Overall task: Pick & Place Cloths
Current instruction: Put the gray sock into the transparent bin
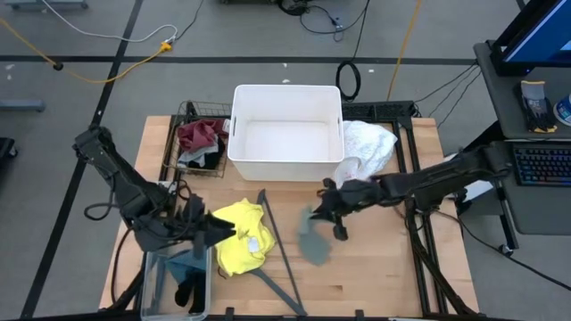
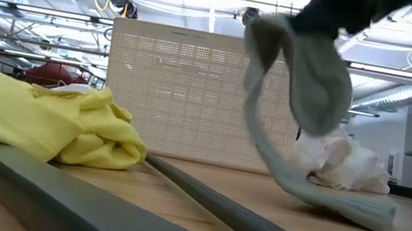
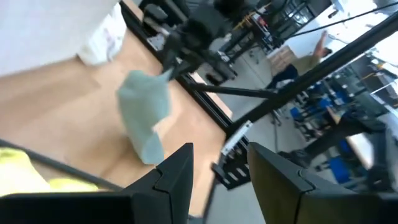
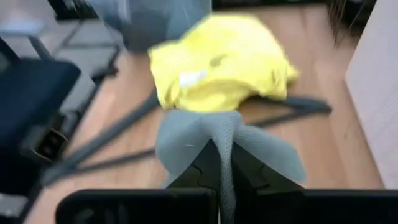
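My right gripper (image 1: 332, 207) is shut on a sage green cloth (image 1: 314, 242) and stands in front of the white bin (image 1: 285, 94), right of the table's middle. The cloth hangs in a long drape (image 2: 314, 83). A yellow cloth (image 1: 243, 236) lies crumpled on the table to the left, over the dark grey hanger (image 1: 275, 245). My left gripper (image 1: 210, 227) stands open at the yellow cloth's left side with nothing between its fingers (image 3: 180, 174). A white cloth (image 1: 370, 143) lies heaped on the table at the bin's right. A maroon cloth (image 1: 201, 134) rests in the wire basket. My right gripper pinches a bunched fold of the sage green cloth (image 4: 214, 134) between its two fingers. The fabric spreads out to either side of the fingertips. The fingers come from the table's right, slanting down. The cloth hangs slack below them, and its lower end (image 2: 351, 207) lies on the table.
A clear container (image 1: 156, 285) at the near left holds teal and black cloths. The wire basket (image 1: 183, 120) stands left of the white bin. The hanger's arms (image 2: 200, 199) stretch across the near middle of the table. Bare wood shows at the near right (image 1: 384, 276).
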Available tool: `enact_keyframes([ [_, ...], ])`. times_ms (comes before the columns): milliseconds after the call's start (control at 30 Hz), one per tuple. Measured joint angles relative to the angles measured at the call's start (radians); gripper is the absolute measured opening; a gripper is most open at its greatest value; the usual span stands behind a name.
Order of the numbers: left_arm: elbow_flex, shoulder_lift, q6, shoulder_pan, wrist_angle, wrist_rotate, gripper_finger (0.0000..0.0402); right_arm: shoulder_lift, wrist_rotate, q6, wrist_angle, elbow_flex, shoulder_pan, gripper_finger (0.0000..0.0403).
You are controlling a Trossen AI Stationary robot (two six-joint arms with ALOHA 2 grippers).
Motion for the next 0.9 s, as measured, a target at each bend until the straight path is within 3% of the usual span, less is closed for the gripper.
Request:
enact_keyframes([
  [333,0.0,0.0,0.14,0.101,0.009,0.0,0.0152,-0.173,-0.01,0.085,0.201,0.0,0.001,0.0001],
  [633,0.0,0.011,0.37,0.192,0.179,0.014,0.0152,-0.222,-0.141,0.16,0.464,0.001,0.001,0.0],
  [900,0.0,0.026,0.525,0.274,0.367,0.112,0.0152,-0.222,-0.2,0.186,0.606,0.025,0.001,0.0],
])
